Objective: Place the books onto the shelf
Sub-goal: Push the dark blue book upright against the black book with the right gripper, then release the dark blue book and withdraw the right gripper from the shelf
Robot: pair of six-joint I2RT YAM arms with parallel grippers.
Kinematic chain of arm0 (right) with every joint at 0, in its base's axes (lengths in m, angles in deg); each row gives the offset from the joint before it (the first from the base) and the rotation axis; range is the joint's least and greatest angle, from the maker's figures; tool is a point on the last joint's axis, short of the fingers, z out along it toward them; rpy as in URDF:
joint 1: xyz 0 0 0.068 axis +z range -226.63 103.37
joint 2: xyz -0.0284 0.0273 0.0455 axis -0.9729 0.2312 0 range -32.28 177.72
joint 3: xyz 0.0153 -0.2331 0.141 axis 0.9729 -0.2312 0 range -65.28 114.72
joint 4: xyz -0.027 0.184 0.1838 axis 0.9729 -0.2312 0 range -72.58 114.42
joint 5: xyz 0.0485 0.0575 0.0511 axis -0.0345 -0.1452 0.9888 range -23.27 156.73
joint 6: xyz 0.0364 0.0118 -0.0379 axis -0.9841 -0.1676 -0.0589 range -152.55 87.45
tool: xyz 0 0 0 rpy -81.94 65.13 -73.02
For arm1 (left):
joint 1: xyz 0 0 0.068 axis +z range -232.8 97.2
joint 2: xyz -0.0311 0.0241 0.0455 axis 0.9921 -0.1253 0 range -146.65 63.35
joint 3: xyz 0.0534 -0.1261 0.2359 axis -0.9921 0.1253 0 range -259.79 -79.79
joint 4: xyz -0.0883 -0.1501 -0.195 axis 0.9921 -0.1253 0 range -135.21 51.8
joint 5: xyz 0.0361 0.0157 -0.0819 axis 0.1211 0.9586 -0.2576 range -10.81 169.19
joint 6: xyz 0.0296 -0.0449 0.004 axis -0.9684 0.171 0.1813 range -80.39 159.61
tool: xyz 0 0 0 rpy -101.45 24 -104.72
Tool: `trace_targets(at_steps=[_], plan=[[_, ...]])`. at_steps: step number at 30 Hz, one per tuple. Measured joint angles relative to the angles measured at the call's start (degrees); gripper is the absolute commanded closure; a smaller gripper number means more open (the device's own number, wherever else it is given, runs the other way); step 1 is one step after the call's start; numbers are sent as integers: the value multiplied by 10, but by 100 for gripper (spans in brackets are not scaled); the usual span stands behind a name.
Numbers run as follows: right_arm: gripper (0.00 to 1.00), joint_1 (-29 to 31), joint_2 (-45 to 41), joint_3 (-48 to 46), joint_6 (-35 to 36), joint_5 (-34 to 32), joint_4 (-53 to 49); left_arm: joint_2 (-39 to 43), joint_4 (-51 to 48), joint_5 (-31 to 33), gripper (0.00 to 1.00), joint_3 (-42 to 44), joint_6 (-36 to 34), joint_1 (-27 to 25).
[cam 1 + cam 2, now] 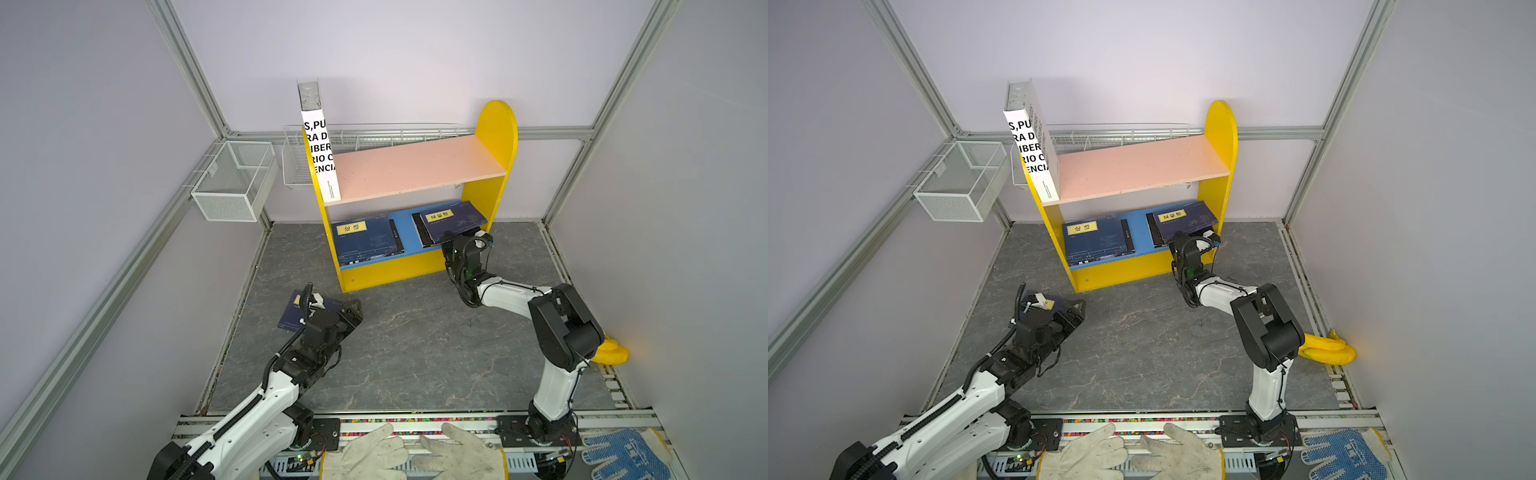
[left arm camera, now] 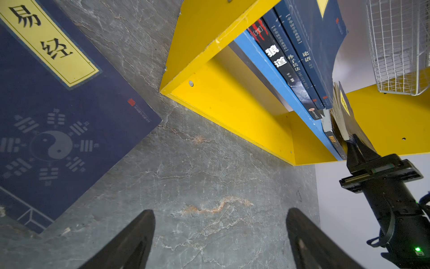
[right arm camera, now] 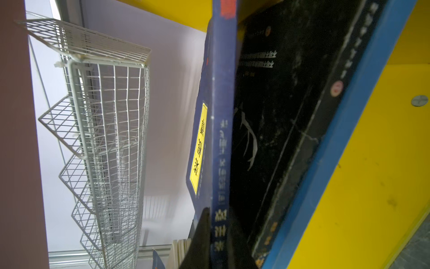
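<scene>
The right fingers (image 3: 200, 235) are clamped on the spine corner of a navy book (image 3: 217, 121). It tilts up off the black book (image 3: 290, 116) beneath it, at the 3 o'clock end of the blue lower board (image 1: 405, 226) of the shelf (image 1: 494, 137). A second stack (image 1: 365, 241), navy books over a black one, lies flat at that board's 9 o'clock end. The white book (image 1: 320, 153) stands at the 9 o'clock end of the pink upper board (image 1: 415, 166). The left fingers (image 2: 130, 242) stand wide apart and empty over the bare counter (image 1: 415, 340). Just at their 9 o'clock in both top views, a loose navy book (image 1: 291, 322) lies flat on the counter.
</scene>
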Motion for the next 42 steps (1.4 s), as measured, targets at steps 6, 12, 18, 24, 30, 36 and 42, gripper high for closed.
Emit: trace_targets(at_steps=[6, 12, 18, 24, 30, 36, 42], plan=[[85, 14, 24, 7, -10, -20, 13, 4, 0, -1, 11, 2, 0, 4], [78, 25, 23, 9, -11, -38, 14, 18, -7, -2, 11, 11, 0, 10], [85, 27, 23, 9, -8, -52, 14, 21, -14, -6, 11, 11, -2, 16], [85, 25, 23, 9, -12, -68, 17, 29, -21, -7, 11, 11, -3, 17], [84, 19, 23, 9, -18, -76, 21, 34, -30, -7, 11, 11, -4, 19], [72, 9, 23, 9, -26, -75, 33, 34, -31, -7, 11, 11, -4, 19], [61, 5, 22, 7, -29, -76, 31, 34, -32, -7, 11, 11, -4, 21]])
